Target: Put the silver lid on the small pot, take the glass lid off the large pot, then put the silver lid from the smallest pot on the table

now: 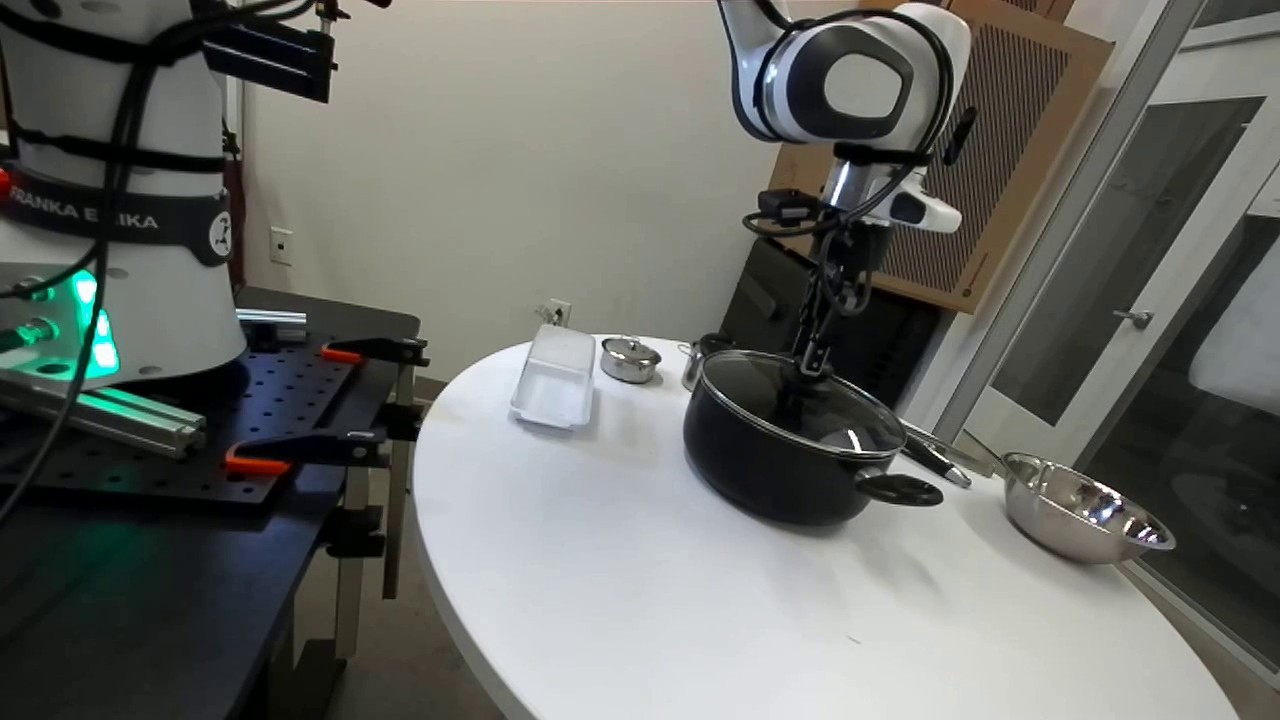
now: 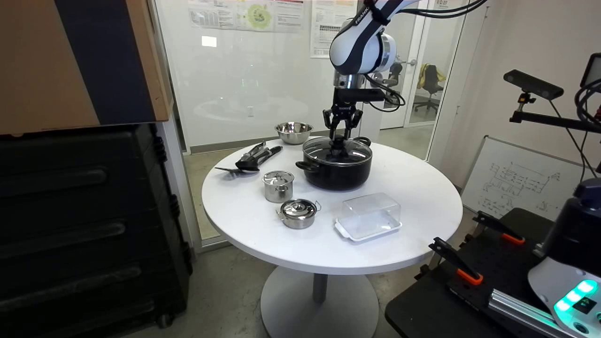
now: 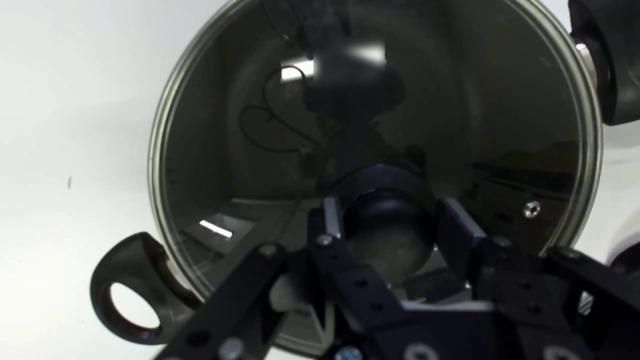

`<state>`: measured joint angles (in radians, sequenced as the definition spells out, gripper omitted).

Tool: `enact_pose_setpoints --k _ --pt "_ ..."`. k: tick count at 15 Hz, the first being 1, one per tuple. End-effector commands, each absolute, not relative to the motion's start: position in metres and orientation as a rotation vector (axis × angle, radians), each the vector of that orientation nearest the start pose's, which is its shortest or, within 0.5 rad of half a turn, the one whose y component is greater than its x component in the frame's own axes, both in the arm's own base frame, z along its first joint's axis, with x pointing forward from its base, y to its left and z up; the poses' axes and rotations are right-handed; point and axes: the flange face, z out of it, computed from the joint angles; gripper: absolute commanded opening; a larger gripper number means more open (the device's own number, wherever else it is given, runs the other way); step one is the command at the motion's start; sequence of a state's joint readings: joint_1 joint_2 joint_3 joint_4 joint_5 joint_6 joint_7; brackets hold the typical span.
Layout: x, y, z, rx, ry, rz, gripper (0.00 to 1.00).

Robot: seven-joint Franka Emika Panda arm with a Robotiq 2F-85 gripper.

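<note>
Hand (image 2: 339, 137) clasps the knob (image 3: 387, 245) of the glass lid (image 3: 250, 165), which covers the large pot (image 1: 770, 480) directly under the hand.

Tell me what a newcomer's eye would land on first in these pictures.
Most likely the large black pot on the round white table, with the glass lid on it and the pincer straddling the lid's black knob. After that, perhaps the shiny steel bowl near the table's edge, or the green lights glowing on the robot's base, on the dark workbench beside the table.
</note>
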<state>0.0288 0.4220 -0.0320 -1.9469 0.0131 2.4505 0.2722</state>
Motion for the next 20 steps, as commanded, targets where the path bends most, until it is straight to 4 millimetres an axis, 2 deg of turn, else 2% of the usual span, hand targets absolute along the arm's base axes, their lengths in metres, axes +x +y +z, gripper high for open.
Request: enact_pose_setpoints --k 1,5,8,10,14,20 --pt "0.618 0.012 0.307 -3.092 0.372 -0.200 0.24" --pt "0.599 0.018 0.342 -3.099 0.325 -0.282 0.24" --pt "0.578 0.010 0.351 -3.094 0.348 -0.294 0.24" --pt "0.559 0.000 0.346 -3.090 0.381 -0.268 0.24" --pt "0.507 -0.031 0.323 -3.072 0.490 -0.189 0.24" --pt "0.411 -0.087 0.293 -3.007 0.739 -0.119 0.24"
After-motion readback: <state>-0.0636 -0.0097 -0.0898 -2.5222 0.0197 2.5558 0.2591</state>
